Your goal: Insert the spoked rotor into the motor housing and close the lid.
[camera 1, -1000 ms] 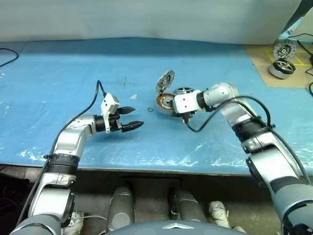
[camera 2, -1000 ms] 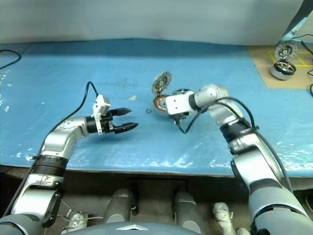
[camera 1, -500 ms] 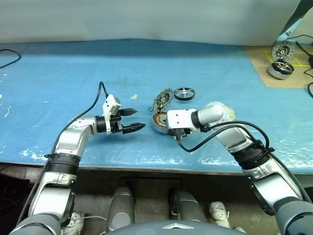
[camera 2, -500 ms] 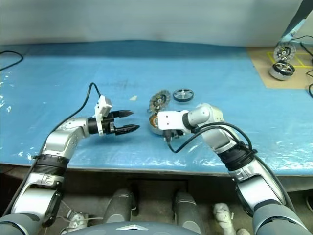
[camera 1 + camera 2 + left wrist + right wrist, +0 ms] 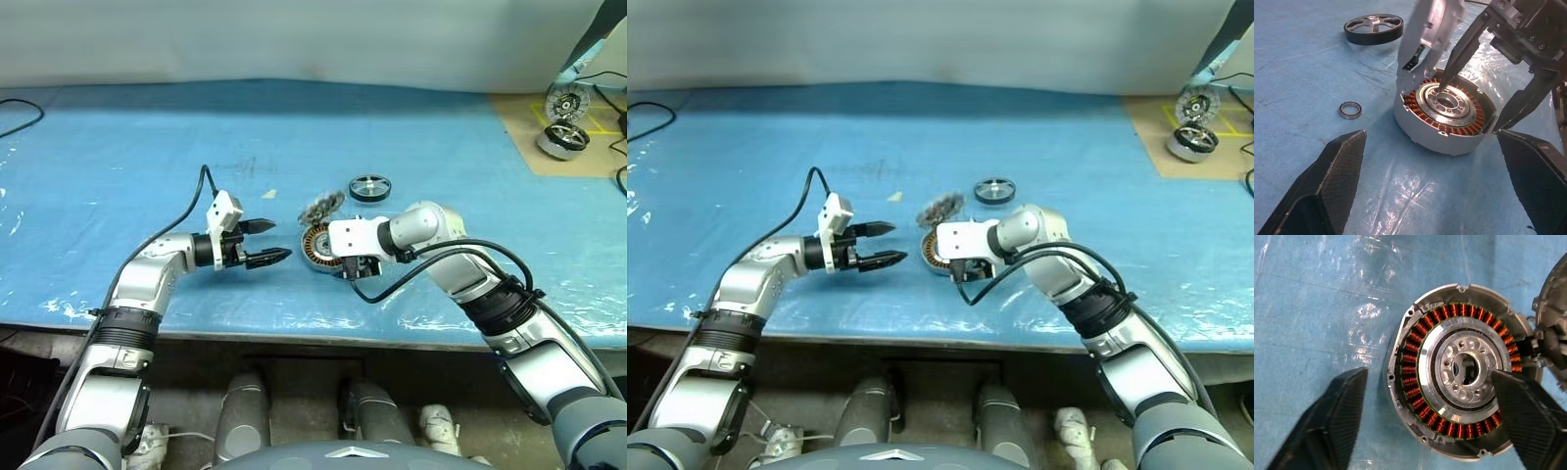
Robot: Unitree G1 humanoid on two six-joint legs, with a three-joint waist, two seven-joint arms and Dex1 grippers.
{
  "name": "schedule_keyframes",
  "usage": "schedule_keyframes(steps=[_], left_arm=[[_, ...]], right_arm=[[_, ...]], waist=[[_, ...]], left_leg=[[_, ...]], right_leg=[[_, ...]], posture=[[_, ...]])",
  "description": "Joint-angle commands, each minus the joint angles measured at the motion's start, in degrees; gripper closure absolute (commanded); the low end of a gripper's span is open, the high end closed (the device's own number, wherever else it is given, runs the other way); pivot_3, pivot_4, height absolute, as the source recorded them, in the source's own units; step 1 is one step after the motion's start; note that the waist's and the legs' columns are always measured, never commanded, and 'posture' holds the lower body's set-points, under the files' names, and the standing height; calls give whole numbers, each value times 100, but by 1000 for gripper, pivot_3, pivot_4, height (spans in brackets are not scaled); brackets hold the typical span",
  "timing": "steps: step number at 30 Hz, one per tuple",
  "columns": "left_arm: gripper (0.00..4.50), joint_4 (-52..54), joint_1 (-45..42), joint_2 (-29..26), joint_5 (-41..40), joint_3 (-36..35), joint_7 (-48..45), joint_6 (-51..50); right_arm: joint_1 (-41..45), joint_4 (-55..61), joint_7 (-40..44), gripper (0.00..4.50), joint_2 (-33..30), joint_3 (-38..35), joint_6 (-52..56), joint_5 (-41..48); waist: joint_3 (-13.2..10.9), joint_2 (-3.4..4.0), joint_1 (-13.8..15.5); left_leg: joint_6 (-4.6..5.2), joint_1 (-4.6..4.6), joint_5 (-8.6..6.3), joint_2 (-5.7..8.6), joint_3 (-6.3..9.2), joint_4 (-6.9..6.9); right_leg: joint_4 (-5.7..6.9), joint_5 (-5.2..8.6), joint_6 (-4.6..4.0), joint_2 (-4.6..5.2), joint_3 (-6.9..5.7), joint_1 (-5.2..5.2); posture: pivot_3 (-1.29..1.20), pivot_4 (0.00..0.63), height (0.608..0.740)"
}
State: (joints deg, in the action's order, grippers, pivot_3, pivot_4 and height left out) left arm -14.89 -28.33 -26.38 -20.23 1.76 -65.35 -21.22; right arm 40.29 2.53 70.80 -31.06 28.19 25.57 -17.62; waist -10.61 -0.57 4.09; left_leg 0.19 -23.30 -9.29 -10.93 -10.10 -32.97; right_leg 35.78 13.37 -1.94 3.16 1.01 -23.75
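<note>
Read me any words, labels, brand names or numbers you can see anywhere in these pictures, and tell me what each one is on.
None: no readable text in any view.
The motor housing shows copper windings and bare metal, no marking.
The spoked rotor and the lid carry no lettering that can be made out.
The small ring is plain.
The yellow lines on the brown board at the far right are tape marks, not writing.

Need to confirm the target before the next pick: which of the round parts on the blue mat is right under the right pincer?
The motor housing, the cup ringed with copper windings. The spoked rotor lies farther back; the small ring lies beside the housing.
</note>
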Motion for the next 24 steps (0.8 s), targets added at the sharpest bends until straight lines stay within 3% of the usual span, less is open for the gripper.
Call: schedule_keyframes(steps=[1,8,14,19,24], left_arm=[[0,91,-95,-71,-93,-103,-9,47],[0,-107,-251,-20,-57,-66,-31,126],[0,-345,-319,48,57,-32,13,366],[0,-1185,-727,580,665,9,1112,1246],[0,-2190,-1195,1124,973,37,1700,1708]], right_arm=[[280,253,154,223,16,-312,534,369],[398,780,364,223,-99,-850,1664,1294],[-119,1389,382,223,-700,-1735,1501,2153],[-1057,1927,-538,223,-816,-3058,2059,2604],[-2044,2689,-1531,223,-610,-3667,2645,2811]], waist=[[0,0,1],[0,0,22],[0,0,115],[0,0,207],[1,1,196]], left_leg=[[0,0,0,0,0,0],[-2,1,1,0,0,0],[-10,1,6,0,-1,2],[-4,8,2,3,-1,0],[-19,14,11,9,1,1]], right_leg=[[0,0,0,0,0,0],[0,0,0,0,0,1],[-3,0,0,0,0,1],[-9,0,0,4,-1,17],[-14,0,2,12,-3,26]], posture=[[0,150,740],[0,150,740],[0,150,740],[0,150,740],[0,150,740]])
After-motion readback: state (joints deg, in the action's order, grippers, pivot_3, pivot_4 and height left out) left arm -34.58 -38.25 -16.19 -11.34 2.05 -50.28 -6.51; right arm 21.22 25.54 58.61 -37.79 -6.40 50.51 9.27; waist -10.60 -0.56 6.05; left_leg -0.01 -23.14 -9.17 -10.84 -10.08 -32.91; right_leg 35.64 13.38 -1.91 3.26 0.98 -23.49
